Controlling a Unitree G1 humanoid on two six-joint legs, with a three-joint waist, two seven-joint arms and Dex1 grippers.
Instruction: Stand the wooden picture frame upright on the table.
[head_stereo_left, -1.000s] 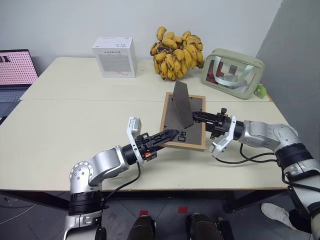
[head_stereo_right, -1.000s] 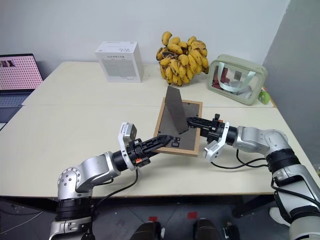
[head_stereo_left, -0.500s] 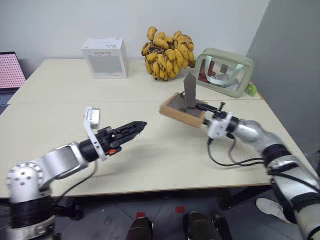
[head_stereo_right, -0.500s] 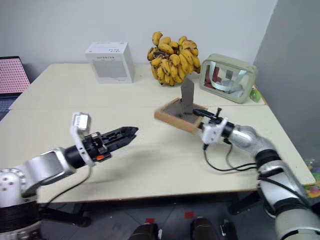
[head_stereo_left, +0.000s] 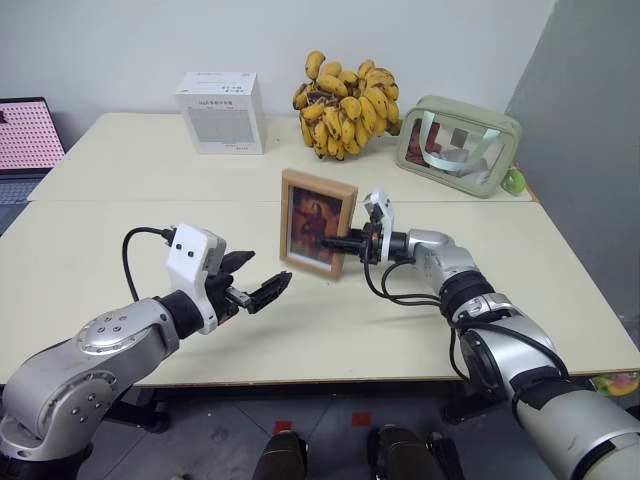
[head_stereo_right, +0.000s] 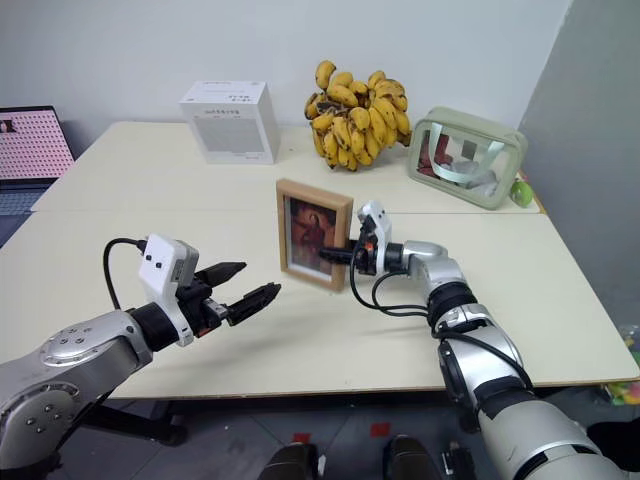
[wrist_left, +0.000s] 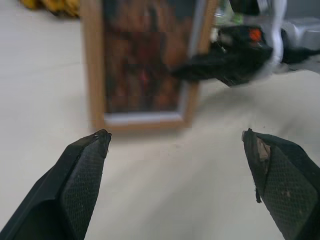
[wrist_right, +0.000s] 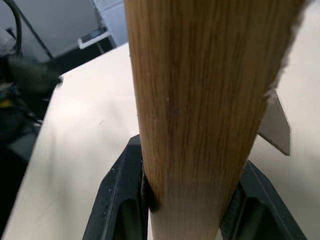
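The wooden picture frame stands upright on the cream table near the middle, its dark reddish portrait facing me. Its lower edge looks to rest on the tabletop. My right gripper reaches in level from the right and is shut on the frame's right border. In the right wrist view the light wood edge sits clamped between the two black fingers. My left gripper hovers open to the frame's front left, apart from it. The left wrist view has the frame beyond the spread fingertips.
Along the back of the table stand a white box, a bunch of bananas and a clear green-trimmed pouch. A laptop sits off the left edge. A seam crosses the tabletop behind the frame.
The frame lay face down with its easel up; it now stands upright, portrait toward me, in the right gripper. The left gripper let go, opened and drew back left. The camera also shifted.
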